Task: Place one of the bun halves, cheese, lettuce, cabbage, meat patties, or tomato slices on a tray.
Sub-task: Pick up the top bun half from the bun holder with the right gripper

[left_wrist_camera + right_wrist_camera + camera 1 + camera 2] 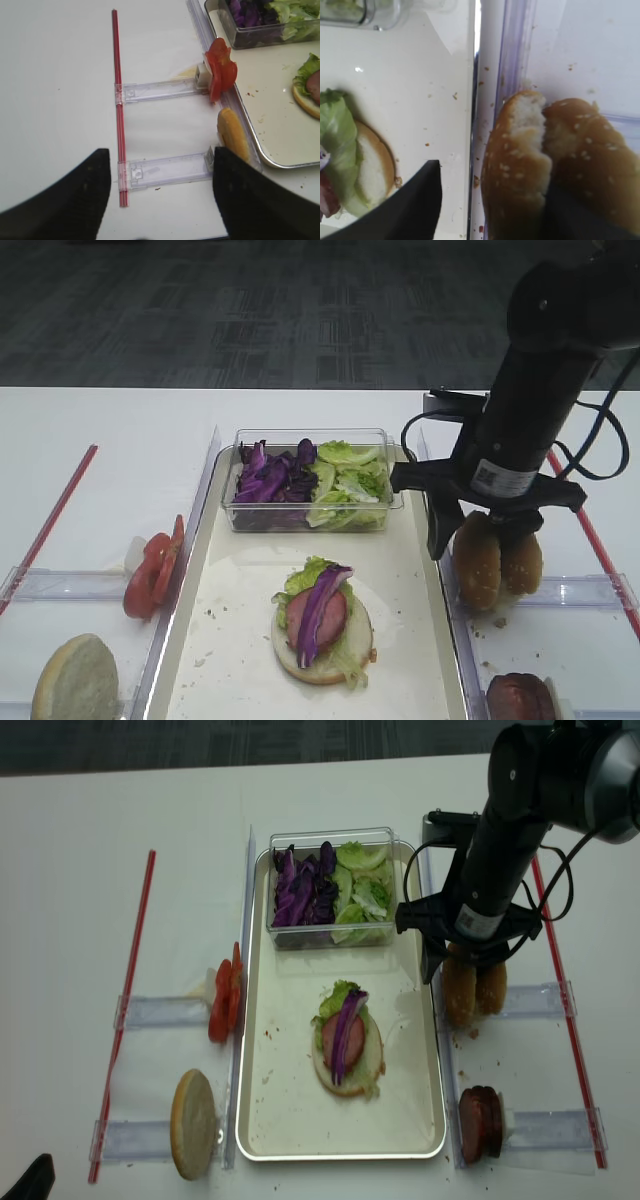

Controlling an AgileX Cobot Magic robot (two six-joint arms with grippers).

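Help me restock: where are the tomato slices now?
The tomato slices stand outside the tray's left rim, above the pale bun half in the overhead view.

A robot test lab, not a kitchen: a plain white tabletop (pixel 100 440) marked with red guide strips (pixel 125 1010) and clear plastic holders (pixel 160 90), dark office carpet (pixel 250 310) behind, burger ingredients staged around a tray (pixel 250 1140).

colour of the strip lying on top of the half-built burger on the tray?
Dark purple with a whitish edge: a cabbage strip over the meat. Clearest in the first exterior high view.
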